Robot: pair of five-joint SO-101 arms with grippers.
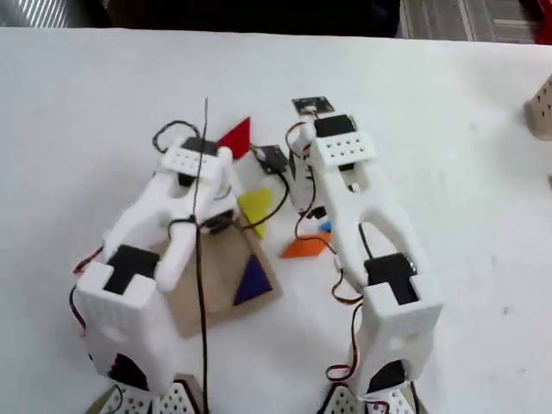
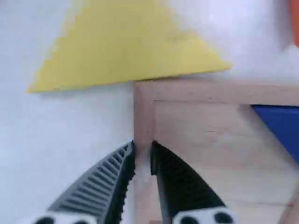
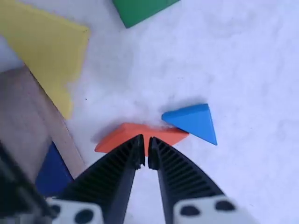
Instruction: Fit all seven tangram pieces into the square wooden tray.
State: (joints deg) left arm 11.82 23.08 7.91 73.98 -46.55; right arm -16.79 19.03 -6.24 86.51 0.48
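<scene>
Two arms stand over the table, and the coming move seems to turn on the orange piece (image 1: pixel 306 247). It lies flat on the table just off the wooden tray (image 1: pixel 220 276), at about 2 o'clock from it in the high view. The right gripper (image 3: pixel 145 151) sits right at this piece, fingers closed to a thin slit with nothing between them, tips at its near edge. That makes the right arm plainly the nearer one. The piece's long axis runs roughly from 8 to 2 o'clock in the high view, close to the line along which those fingers part. A pinch across its narrow width would, I judge, need a wrist turn; otherwise a push towards the tray. A small blue triangle (image 3: pixel 191 122) touches the orange piece's far corner and could be dragged along. The left gripper (image 2: pixel 142 156) is drawn nearly together with the tray's wall running between its fingers, apparently clamped on it to steady the tray. One dark blue triangle (image 1: pixel 252 280) lies inside the tray. The yellow triangle (image 1: pixel 255 210) rests against the tray's 12 o'clock corner. The red triangle (image 1: pixel 235 136) and a green piece (image 3: pixel 140 9) lie farther off.
</scene>
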